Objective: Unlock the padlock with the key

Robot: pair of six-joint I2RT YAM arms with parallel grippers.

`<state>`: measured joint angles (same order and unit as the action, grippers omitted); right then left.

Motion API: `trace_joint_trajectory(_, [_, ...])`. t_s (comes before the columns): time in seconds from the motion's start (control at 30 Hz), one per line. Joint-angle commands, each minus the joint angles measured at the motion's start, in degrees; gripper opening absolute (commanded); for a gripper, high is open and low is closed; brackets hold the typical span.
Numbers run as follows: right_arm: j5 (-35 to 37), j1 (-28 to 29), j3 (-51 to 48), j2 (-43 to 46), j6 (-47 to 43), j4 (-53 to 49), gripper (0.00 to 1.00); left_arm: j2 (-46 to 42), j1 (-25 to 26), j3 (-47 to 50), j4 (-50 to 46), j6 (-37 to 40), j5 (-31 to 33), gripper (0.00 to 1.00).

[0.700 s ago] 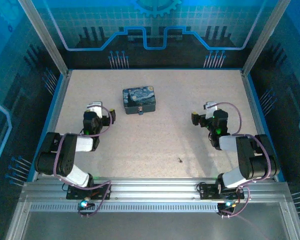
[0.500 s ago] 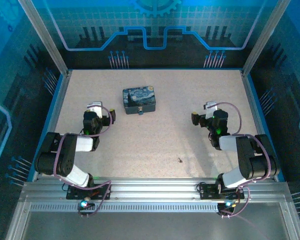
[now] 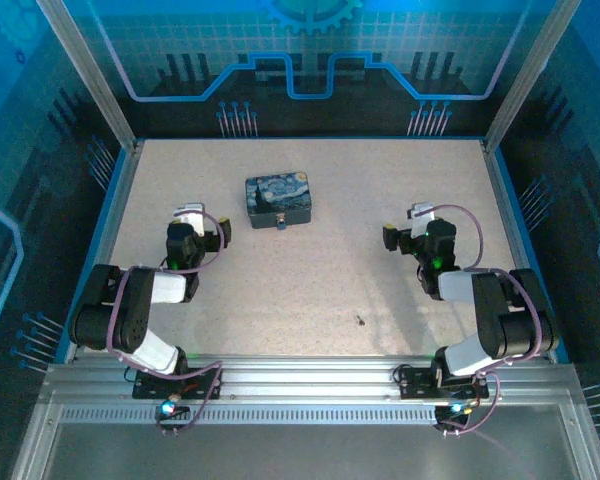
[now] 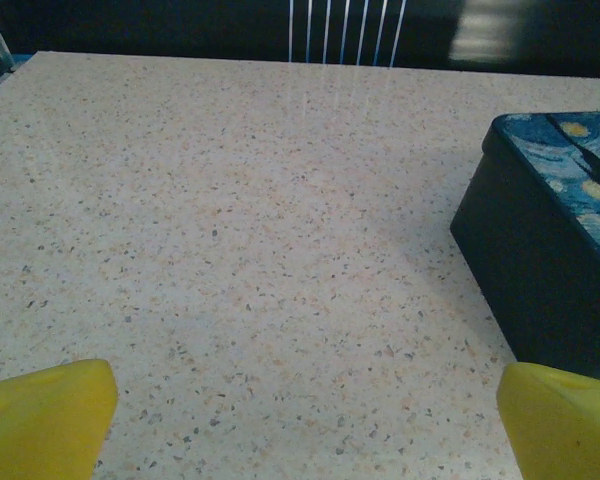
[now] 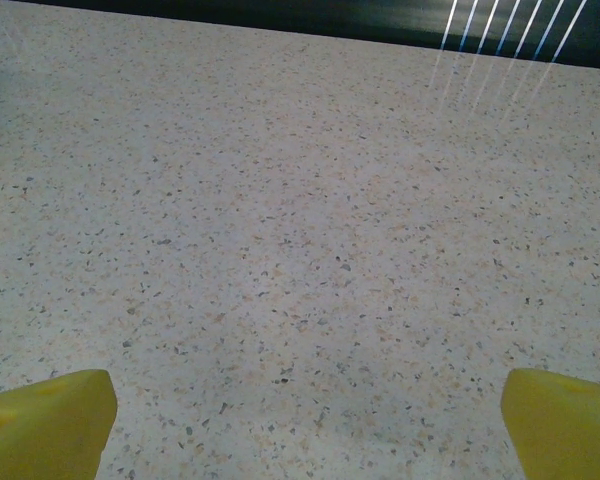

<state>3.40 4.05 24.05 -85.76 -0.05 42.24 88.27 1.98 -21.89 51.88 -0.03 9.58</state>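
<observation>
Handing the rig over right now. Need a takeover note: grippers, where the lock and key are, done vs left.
Grippers: left gripper open and empty, low over the table beside the tin; right gripper open and empty over bare table.
Things: padlock at the tin's near edge; attached or just touching, too small to tell. The key lies loose near the front, closer to the right arm.
Done: nothing.
Left: pick up key, steady padlock, insert, turn.

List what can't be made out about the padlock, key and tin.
- padlock, top view: too small to tell whether its shackle is shut.
- key, top view: a mere speck; which way it points is unreadable.
- tin, left wrist view: cut off by the right edge.
</observation>
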Motion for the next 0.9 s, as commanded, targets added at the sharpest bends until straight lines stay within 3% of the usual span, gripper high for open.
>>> trace_joint_trajectory(0.0, [-0.48, -0.97, 2.42, 3.84, -0.22, -4.89, 1.00, -3.42, -0.57, 2.68, 2.45, -0.89, 1.40, 0.99])
trace_joint_trajectory(0.2, [0.38, -0.42, 6.05, 18.85, 2.90, -21.73, 1.00, -17.61, -0.32, -1.15, -14.31, -2.32, 1.49, 0.99])
trace_joint_trajectory(0.33, [1.37, 1.51, 12.00, 26.57, 9.19, -39.34, 1.00, -25.48, -0.30, -8.47, -31.27, -12.58, -0.91, 0.99])
trace_joint_trajectory(0.47, [0.39, 3.55, 17.59, 30.72, 17.97, -57.25, 1.00, -28.24, -0.23, -15.03, -43.81, -19.59, -7.16, 0.99])
trace_joint_trajectory(0.67, [-5.61, 8.00, 18.94, 33.80, 29.24, -69.47, 1.00, -30.29, 0.92, -17.92, -54.04, -28.37, -18.63, 0.99])
trace_joint_trajectory(0.87, [-6.39, 15.41, 19.06, 32.19, 33.60, -76.05, 1.00, -31.10, 8.89, -16.90, -56.66, -34.06, -20.53, 0.99])
